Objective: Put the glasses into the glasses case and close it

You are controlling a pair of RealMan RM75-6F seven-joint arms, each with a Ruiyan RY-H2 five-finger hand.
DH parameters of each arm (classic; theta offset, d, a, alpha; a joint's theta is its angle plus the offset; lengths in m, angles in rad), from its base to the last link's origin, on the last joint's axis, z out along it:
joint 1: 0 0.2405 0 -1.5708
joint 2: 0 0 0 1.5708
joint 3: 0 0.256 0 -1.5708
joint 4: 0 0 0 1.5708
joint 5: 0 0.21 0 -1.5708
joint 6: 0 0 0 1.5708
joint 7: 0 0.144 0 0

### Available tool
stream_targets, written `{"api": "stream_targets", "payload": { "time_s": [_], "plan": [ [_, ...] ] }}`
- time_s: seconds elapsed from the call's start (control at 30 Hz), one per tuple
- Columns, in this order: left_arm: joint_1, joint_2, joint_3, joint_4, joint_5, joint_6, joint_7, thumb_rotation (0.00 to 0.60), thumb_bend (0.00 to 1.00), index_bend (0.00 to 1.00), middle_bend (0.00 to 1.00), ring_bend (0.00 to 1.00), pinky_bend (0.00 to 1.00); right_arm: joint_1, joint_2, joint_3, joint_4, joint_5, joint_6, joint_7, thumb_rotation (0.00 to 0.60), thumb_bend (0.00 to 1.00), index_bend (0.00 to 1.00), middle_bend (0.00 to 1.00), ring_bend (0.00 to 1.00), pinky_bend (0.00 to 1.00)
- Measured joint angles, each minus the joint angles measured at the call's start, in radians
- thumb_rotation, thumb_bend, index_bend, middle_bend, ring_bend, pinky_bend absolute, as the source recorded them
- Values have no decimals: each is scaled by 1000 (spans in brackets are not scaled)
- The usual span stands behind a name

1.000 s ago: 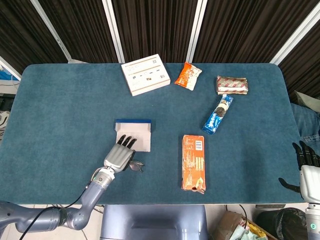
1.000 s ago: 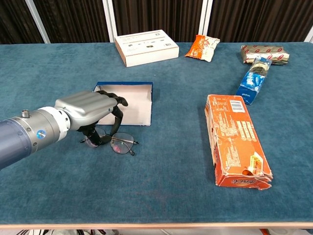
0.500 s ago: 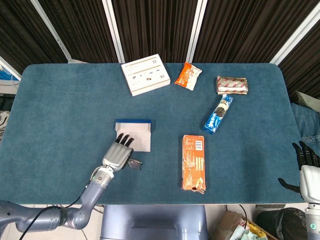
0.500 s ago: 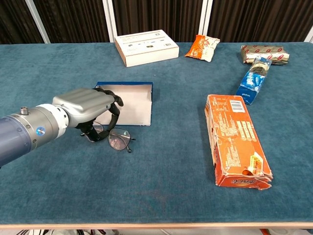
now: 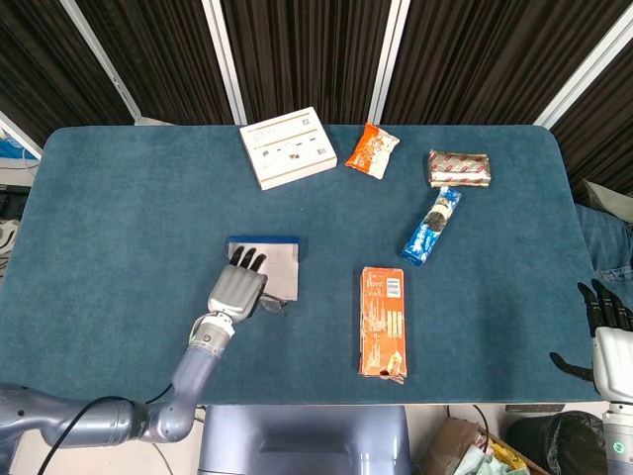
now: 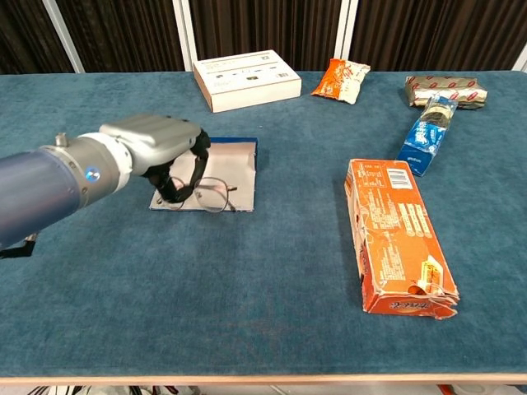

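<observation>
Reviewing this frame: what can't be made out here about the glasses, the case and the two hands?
- glasses: the left hand hides one lens and the grip points, both views.
- glasses case: chest view, its left part sits behind the hand; whether the glasses touch it is unclear.
- right hand: head view only, near the frame edge; finger pose too small.

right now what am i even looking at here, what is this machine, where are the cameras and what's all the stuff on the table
This is a two-armed robot with human-like hands, steered by a person. One picture looks down from its head, the other forward from its chest. Its left hand holds glasses over an open glasses case on the blue table. Its right hand waits off the table's edge, holding nothing. Also lying there: a white box, an orange carton, an orange snack bag and two more wrapped snacks.
</observation>
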Motion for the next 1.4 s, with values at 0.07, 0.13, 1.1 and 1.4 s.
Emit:
{"api": "stream_targets", "payload": {
  "time_s": [0.07, 0.13, 1.1, 1.4],
  "plan": [
    [-12, -4, -12, -6, -14, 11, 12, 600, 464, 606, 126, 0, 0, 0, 0, 0, -1, 2, -1, 0, 600, 126, 54, 0, 95, 161],
    [-29, -11, -24, -2, -28, 21, 27, 600, 464, 606, 126, 0, 0, 0, 1, 0, -2, 3, -1, 1, 600, 126, 55, 0, 94, 161],
    [-206, -212, -178, 437, -285, 36, 99, 600, 461, 607, 121, 0, 0, -3, 5, 1, -10, 11, -5, 11, 600, 127, 54, 0, 95, 161],
    [-235, -267, -206, 539, -290, 38, 93, 600, 404, 609, 119, 0, 0, -5, 7, 0, -12, 13, -5, 13, 600, 127, 55, 0, 95, 161]
  ]
}}
